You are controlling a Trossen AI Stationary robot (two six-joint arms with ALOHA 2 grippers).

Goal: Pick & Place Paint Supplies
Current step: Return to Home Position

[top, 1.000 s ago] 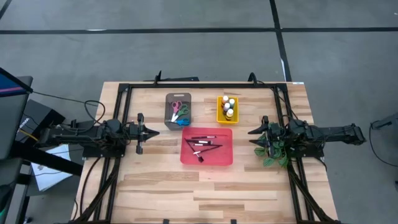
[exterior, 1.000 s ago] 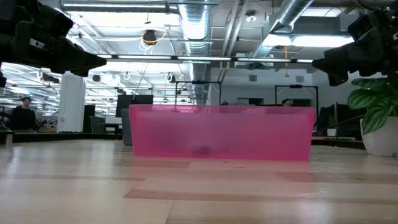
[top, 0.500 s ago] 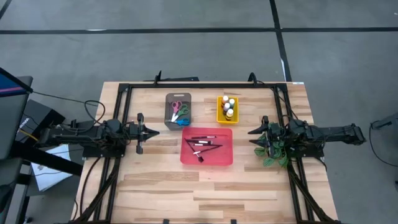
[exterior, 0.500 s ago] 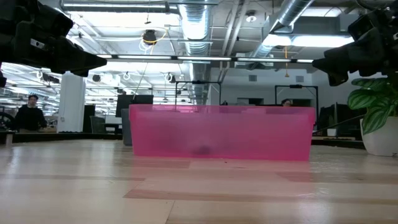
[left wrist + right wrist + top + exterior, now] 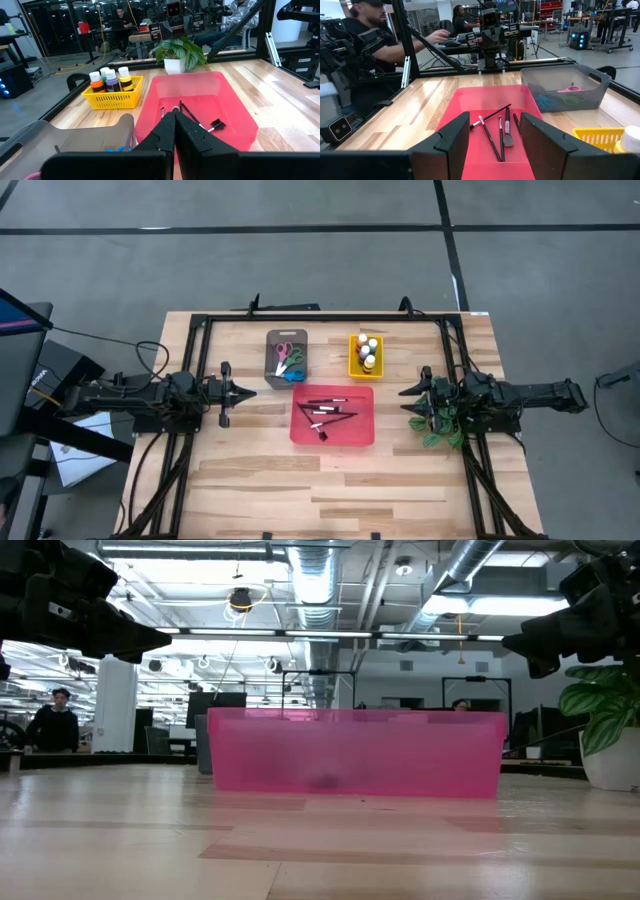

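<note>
Several thin dark paintbrushes (image 5: 325,410) lie loose on the floor of the red tray (image 5: 300,435), also seen in the left wrist view (image 5: 197,120) and the right wrist view (image 5: 497,132). Small paint bottles (image 5: 368,352) stand in the yellow basket (image 5: 112,97). Scissors (image 5: 288,360) with pink, green and blue handles lie in the grey tray (image 5: 590,97). My left gripper (image 5: 248,392) hovers left of the trays, shut (image 5: 175,117). My right gripper (image 5: 405,392) hovers right of the red tray, open (image 5: 495,120). Neither touches anything.
A potted green plant (image 5: 440,420) stands under my right arm near the table's right edge. A black frame (image 5: 320,318) runs along the far and side edges. Bare wood lies between the red tray and the near edge. People stand in the room beyond.
</note>
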